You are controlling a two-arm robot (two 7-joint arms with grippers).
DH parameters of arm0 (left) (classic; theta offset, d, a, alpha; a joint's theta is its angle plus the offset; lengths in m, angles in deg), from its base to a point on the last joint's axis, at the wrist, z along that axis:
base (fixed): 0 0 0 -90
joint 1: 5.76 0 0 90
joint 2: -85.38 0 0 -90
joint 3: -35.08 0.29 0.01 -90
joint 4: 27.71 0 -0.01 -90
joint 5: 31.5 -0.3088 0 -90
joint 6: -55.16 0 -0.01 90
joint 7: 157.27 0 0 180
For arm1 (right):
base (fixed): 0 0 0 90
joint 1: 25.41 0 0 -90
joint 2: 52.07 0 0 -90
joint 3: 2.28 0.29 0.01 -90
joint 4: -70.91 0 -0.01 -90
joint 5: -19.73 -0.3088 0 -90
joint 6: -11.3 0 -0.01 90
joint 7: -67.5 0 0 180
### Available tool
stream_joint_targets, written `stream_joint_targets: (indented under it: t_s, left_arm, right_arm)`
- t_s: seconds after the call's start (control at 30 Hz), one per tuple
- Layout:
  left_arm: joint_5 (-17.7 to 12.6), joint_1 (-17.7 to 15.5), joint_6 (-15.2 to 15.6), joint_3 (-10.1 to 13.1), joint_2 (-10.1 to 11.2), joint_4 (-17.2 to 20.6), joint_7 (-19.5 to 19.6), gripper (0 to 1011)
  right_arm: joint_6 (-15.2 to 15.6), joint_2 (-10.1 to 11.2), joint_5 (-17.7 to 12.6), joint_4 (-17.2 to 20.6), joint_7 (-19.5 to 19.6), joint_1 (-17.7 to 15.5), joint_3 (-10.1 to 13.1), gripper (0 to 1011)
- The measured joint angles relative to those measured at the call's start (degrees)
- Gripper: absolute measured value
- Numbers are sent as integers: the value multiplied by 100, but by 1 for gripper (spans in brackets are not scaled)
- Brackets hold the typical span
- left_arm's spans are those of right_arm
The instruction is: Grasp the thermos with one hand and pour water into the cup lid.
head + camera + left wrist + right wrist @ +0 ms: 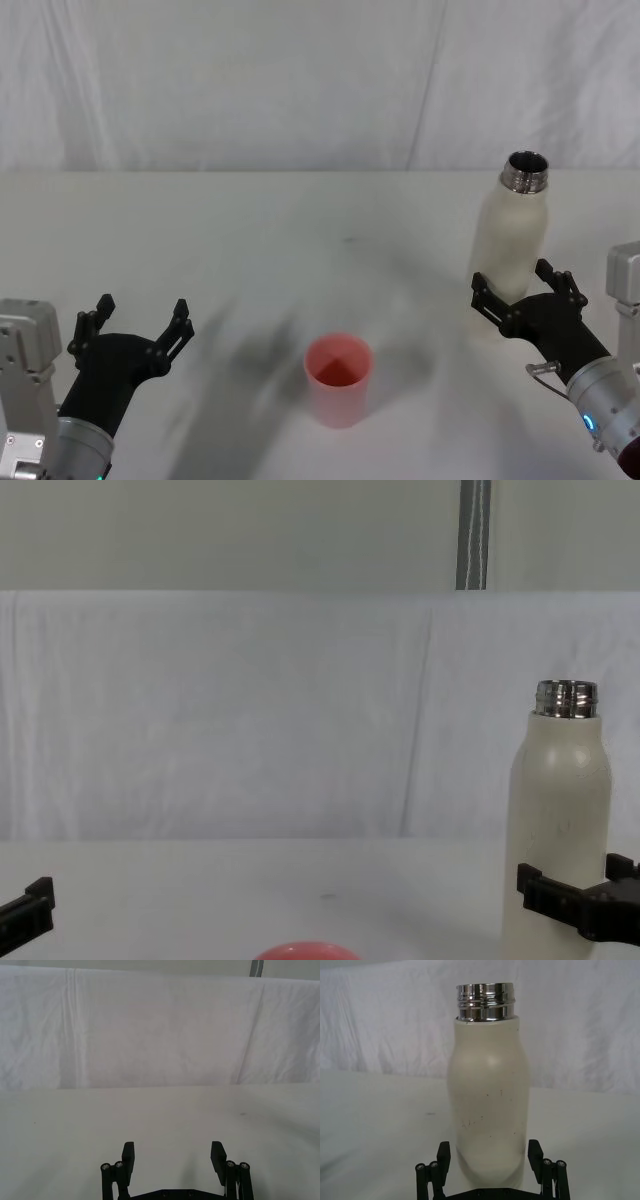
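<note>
Now thermos (489,1105) upright between spread right pincer (490,1160) fingers, contact unclear.

Bench (250,230): flat, pale white-grey surface, running back to a draped white cloth (250,80) behind it.

On it, upright at the right: the thermos (510,250), cream-white, steel neck open at top.

On it, near the middle and closer to the front edge: the cup lid (338,380), pink-red, mouth up, well apart from the thermos.

A small dark speck (348,239) marks the surface mid-bench.
</note>
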Motion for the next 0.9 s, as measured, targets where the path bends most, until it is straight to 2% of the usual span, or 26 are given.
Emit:
stream_joint_targets:
  t_s: [0.53, 0.9]
  left_arm:
    - [0, 0, 0, 0, 0, 0, 0, 1001]
    - [0, 0, 0, 0, 0, 0, 0, 1001]
  right_arm:
    - [-16, -37, -166, -280, -57, 248, 23, 1001]
    - [7, -39, -187, -408, -87, 407, -58, 1001]
